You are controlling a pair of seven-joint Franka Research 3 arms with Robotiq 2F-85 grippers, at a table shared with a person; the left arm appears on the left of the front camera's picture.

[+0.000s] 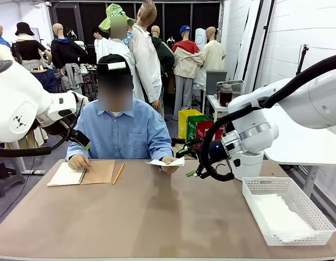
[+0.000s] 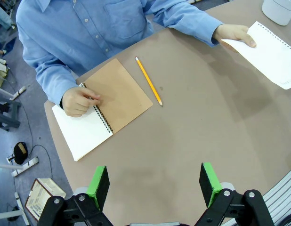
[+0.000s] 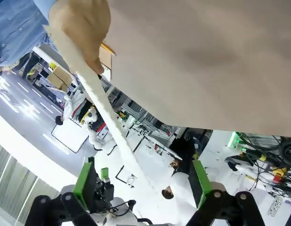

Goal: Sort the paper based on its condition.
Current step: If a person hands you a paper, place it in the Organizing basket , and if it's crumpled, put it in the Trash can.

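Handover underway: sheet (image 1: 167, 161) held out in the person's hand (image 1: 170, 166), edge between spread right pincer (image 3: 143, 181) pads, ungripped. Left pincer (image 2: 155, 184) spread, idle. Basket (image 1: 288, 211) waiting.

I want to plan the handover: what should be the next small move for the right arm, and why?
Probably shut the right end effector on the sheet. The person's hand holds the paper out, its edge already runs between the open green fingers, and nothing grips it yet.
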